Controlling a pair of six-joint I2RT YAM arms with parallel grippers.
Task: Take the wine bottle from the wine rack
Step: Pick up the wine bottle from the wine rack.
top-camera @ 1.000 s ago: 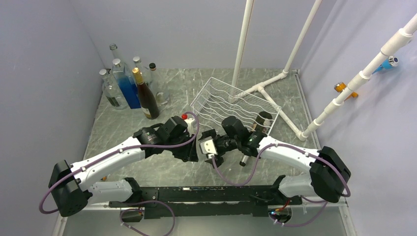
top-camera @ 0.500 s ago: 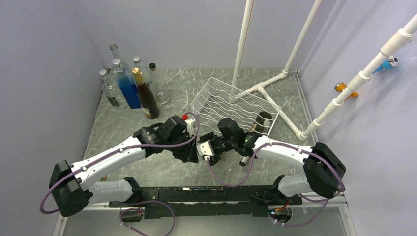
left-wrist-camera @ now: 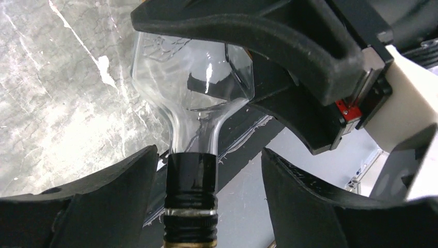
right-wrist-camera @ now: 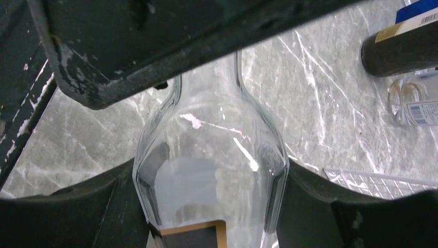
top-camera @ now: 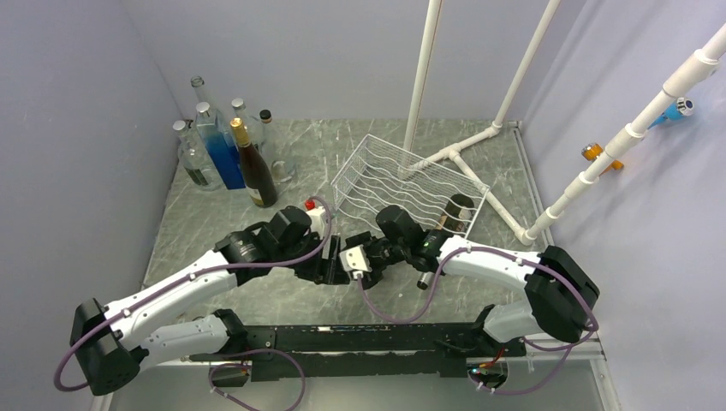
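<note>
Right gripper (right-wrist-camera: 213,209) pinched the clear bottle (right-wrist-camera: 212,155) by its body, off the rack (top-camera: 385,180) and just in front of it, while the left gripper (left-wrist-camera: 206,163) stood spread around its neck, not touching.

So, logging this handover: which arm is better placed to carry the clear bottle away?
Probably right. The right pincer clamps the clear bottle by its body; the left pincer stands open around the neck.
</note>
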